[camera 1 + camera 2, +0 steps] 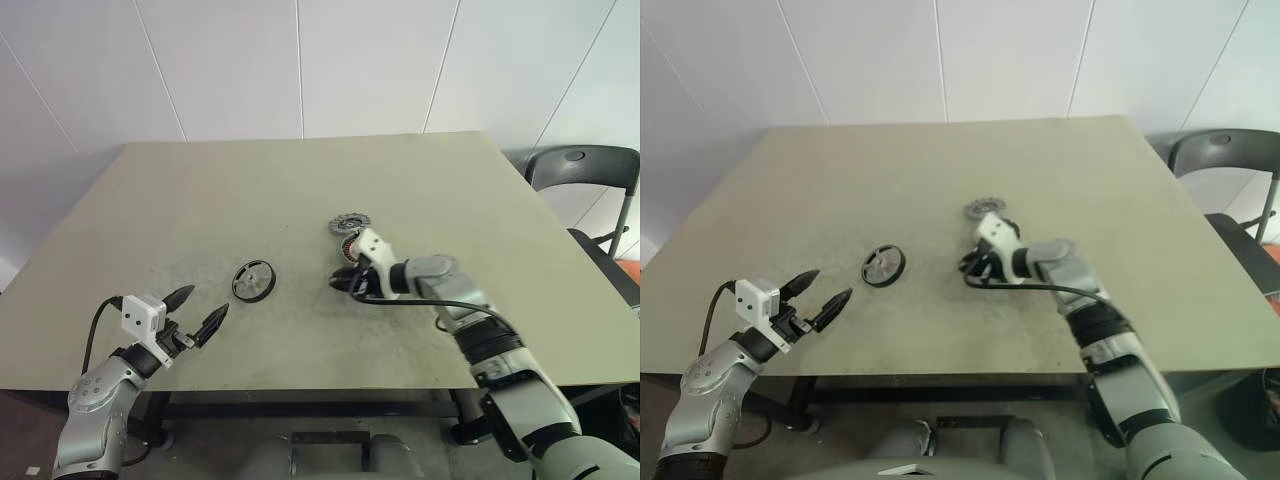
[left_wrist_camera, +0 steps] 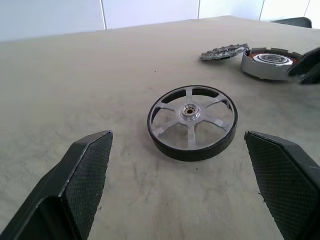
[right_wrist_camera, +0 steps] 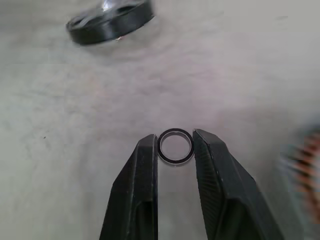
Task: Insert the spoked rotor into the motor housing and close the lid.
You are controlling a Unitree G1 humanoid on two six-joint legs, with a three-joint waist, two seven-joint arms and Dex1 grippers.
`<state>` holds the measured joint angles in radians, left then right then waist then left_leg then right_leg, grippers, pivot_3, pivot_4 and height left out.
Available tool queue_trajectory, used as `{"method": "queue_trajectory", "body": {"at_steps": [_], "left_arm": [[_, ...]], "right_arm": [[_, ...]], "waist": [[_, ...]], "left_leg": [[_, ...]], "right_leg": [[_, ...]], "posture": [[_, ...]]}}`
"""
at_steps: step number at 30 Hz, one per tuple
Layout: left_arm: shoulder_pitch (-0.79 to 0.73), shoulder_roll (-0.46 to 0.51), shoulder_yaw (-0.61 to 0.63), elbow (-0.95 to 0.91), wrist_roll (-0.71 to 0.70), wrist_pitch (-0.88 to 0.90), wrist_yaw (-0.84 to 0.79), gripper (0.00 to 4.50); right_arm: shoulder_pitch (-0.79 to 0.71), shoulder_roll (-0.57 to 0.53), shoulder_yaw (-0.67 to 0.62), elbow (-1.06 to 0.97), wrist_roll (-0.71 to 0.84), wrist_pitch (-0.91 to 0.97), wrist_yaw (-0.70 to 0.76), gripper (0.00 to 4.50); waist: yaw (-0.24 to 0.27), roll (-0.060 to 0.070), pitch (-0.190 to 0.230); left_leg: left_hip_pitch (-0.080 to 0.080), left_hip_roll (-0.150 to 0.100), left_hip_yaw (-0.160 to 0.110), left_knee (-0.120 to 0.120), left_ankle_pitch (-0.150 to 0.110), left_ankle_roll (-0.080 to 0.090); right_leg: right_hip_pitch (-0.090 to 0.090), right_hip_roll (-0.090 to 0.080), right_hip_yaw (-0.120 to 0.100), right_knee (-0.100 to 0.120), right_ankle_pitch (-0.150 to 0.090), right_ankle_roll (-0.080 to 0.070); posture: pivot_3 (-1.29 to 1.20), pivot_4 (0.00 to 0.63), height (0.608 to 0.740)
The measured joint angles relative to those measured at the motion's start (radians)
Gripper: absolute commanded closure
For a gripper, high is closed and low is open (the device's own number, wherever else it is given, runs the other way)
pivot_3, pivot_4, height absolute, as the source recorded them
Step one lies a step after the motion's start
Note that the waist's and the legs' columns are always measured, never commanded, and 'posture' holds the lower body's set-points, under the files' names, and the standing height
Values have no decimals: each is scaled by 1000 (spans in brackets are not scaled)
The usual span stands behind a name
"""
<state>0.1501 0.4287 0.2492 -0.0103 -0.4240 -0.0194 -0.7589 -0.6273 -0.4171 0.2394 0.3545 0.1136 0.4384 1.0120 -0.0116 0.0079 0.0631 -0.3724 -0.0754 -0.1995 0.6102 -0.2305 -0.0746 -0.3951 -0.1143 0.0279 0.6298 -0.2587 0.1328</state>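
Observation:
The spoked rotor (image 1: 253,280) lies flat on the table, its dark rim and silvery spokes clear in the left wrist view (image 2: 192,122). My left gripper (image 1: 200,310) is open and points at it from a short way off. To the right is the motor housing (image 1: 346,248) with its copper windings (image 2: 270,62), partly hidden by my right wrist. The ribbed grey lid (image 1: 349,222) lies just behind it. My right gripper (image 1: 345,283) is in front of the housing, shut on a small loose ring (image 3: 175,146) pinched between its fingertips (image 3: 147,150).
The beige table (image 1: 300,180) has wide bare room behind and to the left of the parts. A black chair (image 1: 585,170) stands past the table's right edge. White wall panels rise behind the table.

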Motion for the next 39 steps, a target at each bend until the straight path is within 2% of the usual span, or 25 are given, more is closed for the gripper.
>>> {"method": "queue_trajectory", "body": {"at_steps": [5, 10, 19, 30, 31, 35, 39], "left_arm": [[-5, 0, -2, 0, 0, -3, 0, 0], [-7, 1, -3, 0, 0, -3, -2, 0], [-19, 3, -3, 0, 0, -3, -5, 0], [-28, 5, -4, -17, 0, 28, 5, 0], [-28, 5, -4, -24, 0, 35, 8, 0], [-29, 5, -6, -43, 0, 55, 20, 0], [-40, 6, -10, -56, 0, 67, 25, 0]], "right_arm": [[46, -126, -67, -12, 28, 9, 36, 3830], [89, -204, -102, 56, 24, -34, 44, 3830], [99, -220, -115, 144, 21, -82, 32, 3830], [95, -224, -129, 164, 28, -80, 61, 158], [95, -227, -129, 161, 28, -78, 65, 38], [86, -242, -130, 153, 28, -68, 84, 38], [8, -254, -109, 151, -7, -73, 95, 38]], "waist": [[-2, 0, 0], [-1, 0, 0], [0, -1, 0], [0, -1, 0], [1, -1, 0], [0, -1, 0], [-5, 0, 0]], "left_leg": [[0, 1, 2, 0, 0, 0], [0, 1, 5, 1, 0, 0], [0, 1, 6, 1, 0, 0], [0, 1, 6, 2, 0, 0], [0, 1, 6, 2, 0, 0], [0, 1, 6, 2, 0, 0], [0, 1, 7, 2, 0, 0]], "right_leg": [[0, 0, 0, 0, 0, 0], [0, -2, 0, -1, -1, 0], [1, -2, 0, -1, 0, 0], [2, -2, 0, -1, 0, 0], [2, -2, 0, -1, 0, 0], [1, -2, 0, -1, 0, 0], [1, -2, 0, -1, 0, 0]], "posture": [[0, 0, 740], [0, 0, 740], [0, 0, 740], [0, 0, 740], [0, 0, 740], [0, 0, 740], [0, 0, 740]]}}
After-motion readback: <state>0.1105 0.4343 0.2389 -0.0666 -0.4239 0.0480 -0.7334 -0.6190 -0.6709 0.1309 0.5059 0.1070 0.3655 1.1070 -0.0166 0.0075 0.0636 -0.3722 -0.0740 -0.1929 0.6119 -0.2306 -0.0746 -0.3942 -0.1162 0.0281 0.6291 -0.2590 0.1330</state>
